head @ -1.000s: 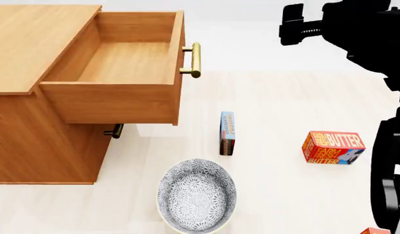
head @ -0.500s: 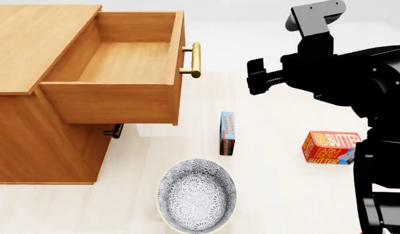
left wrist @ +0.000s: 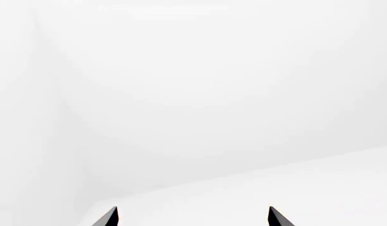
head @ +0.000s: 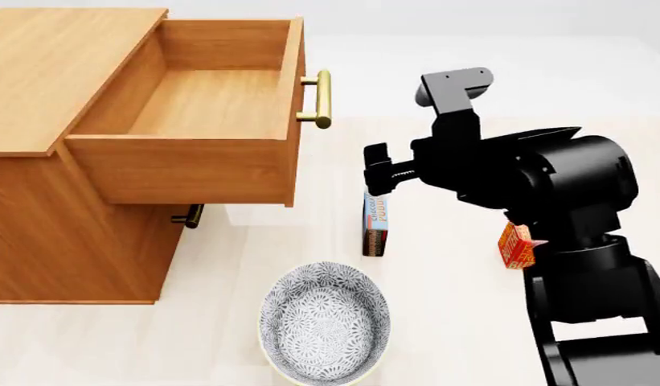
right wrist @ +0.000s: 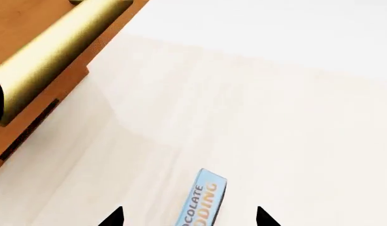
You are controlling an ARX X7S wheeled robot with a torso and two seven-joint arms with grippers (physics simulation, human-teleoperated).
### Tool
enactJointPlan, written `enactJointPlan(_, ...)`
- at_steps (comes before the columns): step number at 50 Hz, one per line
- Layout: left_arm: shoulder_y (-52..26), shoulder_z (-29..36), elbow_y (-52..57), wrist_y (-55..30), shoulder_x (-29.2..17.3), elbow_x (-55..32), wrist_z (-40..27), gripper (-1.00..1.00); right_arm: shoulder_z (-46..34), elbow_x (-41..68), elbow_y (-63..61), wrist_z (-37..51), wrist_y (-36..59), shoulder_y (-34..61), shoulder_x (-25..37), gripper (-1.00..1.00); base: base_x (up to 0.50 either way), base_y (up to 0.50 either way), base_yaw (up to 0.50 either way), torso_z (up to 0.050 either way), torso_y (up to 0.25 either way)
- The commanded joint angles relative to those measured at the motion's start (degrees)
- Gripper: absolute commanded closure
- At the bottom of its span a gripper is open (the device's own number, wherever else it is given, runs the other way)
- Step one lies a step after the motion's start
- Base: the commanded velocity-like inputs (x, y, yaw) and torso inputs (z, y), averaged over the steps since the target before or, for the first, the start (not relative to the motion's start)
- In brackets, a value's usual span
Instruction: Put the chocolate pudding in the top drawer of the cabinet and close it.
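The chocolate pudding stands on its thin edge on the pale floor, right of the cabinet. The top drawer is pulled out and empty, its brass handle facing right. My right gripper hangs well above the pudding's far end. In the right wrist view the gripper is open, and the pudding lies between its two tips, with the drawer handle off to one side. My left gripper is open and empty, facing blank white; it is out of the head view.
A patterned grey-white bowl sits on the floor in front of the pudding. A red-orange butter box shows partly behind my right arm. A lower drawer's handle sticks out under the open drawer.
My right arm has swung from the upper right leftward and down toward the pudding, still well above it. It now covers most of the butter box. The drawer, pudding and bowl have not moved.
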Motion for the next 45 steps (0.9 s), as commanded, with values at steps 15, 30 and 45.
enactJointPlan(15,0.21,0.20,0.27,-0.70,-0.45,-0.01,-0.31,-1.00,-2.94,-2.03,10.38,-0.74,-6.10,-0.18,-3.53,-1.00,0.00,0.00,0.00,0.000,0.000)
enactJointPlan(30,0.08,0.34,0.31,-1.20,-0.41,0.24,-1.03,-1.00,-4.69,-3.87,20.17,-2.22,-12.67,-0.02,-5.62,-1.00,0.00,0.00,0.00,0.000,0.000)
enactJointPlan(45,-0.14,0.67,0.27,-1.68,-0.41,0.40,-1.20,-1.00,-5.70,-5.48,30.67,-3.75,-19.72,0.94,-7.40,-1.00,0.00,0.00,0.00,0.000,0.000)
